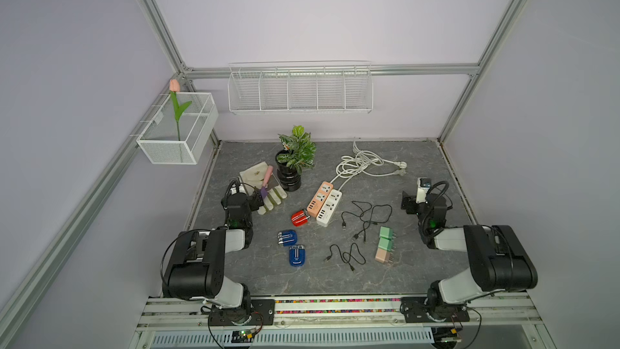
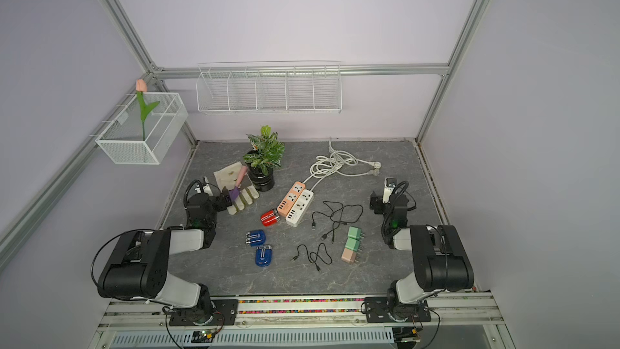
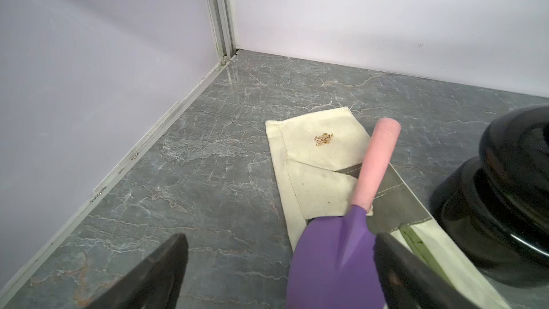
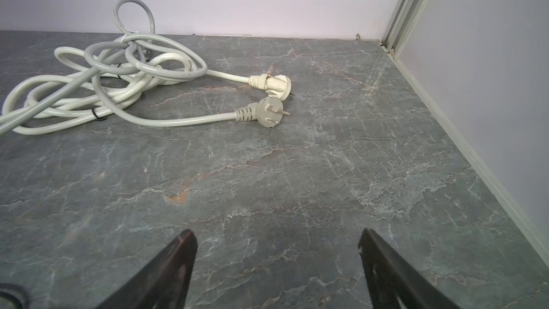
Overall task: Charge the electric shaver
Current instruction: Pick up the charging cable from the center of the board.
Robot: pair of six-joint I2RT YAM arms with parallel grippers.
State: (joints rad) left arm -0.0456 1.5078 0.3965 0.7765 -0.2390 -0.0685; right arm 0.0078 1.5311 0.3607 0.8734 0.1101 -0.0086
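The red shaver lies at centre frame in both top views, just beside the orange power strip. The blue shavers lie below it. I judge each one light, rigid and smooth-shelled (likely slippery), so I would grip across the body's sides, clear of the cutting head.

Both pincers stand wide open and hold nothing. The left pincer has a purple trowel at its jaws, unclamped. The right pincer is over bare tabletop.

Only the top views show the shavers. The right wrist view resolves the mains plugs, which lie free.
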